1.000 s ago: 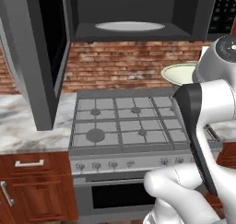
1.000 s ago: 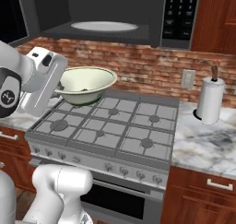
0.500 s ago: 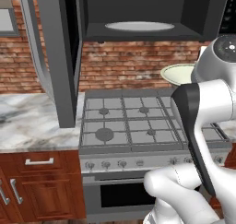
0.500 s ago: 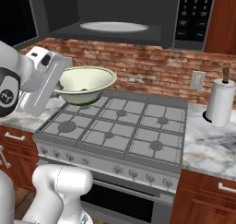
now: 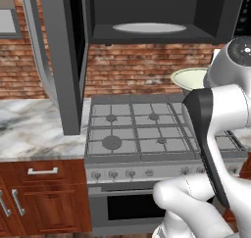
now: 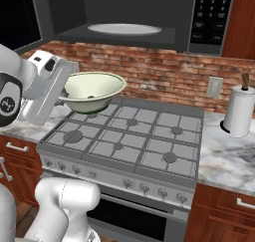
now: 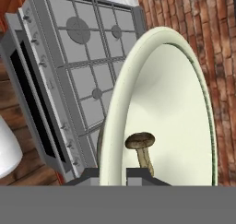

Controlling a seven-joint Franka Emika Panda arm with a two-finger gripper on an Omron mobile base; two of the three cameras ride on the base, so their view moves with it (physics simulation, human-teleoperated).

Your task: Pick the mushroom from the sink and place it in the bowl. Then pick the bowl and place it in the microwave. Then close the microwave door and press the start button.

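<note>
The microwave [image 6: 130, 18] hangs open above the stove [image 6: 127, 136], its white turntable [image 6: 124, 29] up and ahead of my claw [image 7: 113, 174]; the door [image 5: 62, 56] swings out to my left. I am clamped on the rim of the bowl [image 6: 93, 90], carried level over the stove's left burners; the mushroom [image 7: 142, 150] lies inside it, so the coming move is upward and forward.

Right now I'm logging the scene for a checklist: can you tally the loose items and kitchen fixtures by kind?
Bowl: 1
Mushroom: 1
Microwave: 1
Turntable plate: 1
Stove: 1
Paper towel roll: 1
Wall outlet: 1
Total: 7
</note>
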